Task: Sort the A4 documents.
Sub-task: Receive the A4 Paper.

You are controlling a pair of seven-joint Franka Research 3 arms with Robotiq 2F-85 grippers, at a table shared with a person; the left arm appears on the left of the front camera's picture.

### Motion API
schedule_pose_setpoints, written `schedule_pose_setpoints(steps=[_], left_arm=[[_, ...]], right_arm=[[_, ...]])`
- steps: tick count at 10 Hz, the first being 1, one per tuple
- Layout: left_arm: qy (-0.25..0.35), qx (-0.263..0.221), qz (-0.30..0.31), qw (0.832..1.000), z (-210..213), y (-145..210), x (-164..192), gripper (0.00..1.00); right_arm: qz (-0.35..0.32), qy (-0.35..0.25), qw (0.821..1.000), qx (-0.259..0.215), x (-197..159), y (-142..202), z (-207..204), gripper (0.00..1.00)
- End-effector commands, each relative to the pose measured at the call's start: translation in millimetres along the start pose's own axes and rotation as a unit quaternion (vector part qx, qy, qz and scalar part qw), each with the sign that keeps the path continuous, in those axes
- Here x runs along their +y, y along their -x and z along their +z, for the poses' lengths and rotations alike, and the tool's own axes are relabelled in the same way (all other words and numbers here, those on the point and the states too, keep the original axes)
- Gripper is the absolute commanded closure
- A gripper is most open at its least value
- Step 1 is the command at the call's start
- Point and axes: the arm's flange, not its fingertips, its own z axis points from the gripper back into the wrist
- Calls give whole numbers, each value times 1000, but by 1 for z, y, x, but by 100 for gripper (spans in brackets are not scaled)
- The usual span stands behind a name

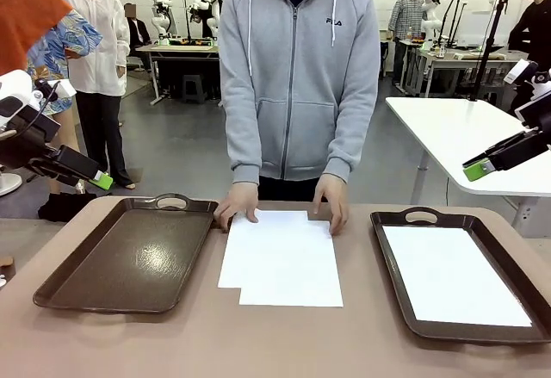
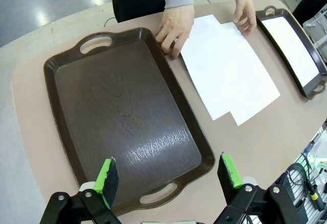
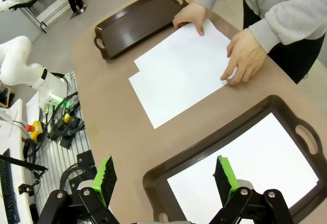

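So the A4 documents are mostly sitting in the middle of the tabletop, between the two trays. It looks like two plain white sheets lying flat, one on the other and slid a bit off, so a corner of the lower one peeks out at the near edge. Could be more in there, I can't tell. The person's hands rest on the far edge of that pile, one near each far corner.

A single sheet lies flat inside the right tray. The left tray has nothing in it, just bare brown bottom. My read is that the sorting has barely started: one sheet is filed, and the middle pile is left to split up.

Neither arm is touching paper. The left pincer hangs over the near end of the left tray, jaws spread wide with nothing between them. The right pincer hangs over the near end of the right tray, spread too, holding nothing.
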Motion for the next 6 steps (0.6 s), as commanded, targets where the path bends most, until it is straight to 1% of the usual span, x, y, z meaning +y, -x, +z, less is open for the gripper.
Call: schedule_pose_setpoints(steps=[1,6], left_arm=[[5,0,2,1000,-1,1,1,0],[5,0,2,1000,-1,1,1,0]], right_arm=[[2,-2,1000,-1,1,-1,0,0],[2,-2,1000,-1,1,-1,0,0]])
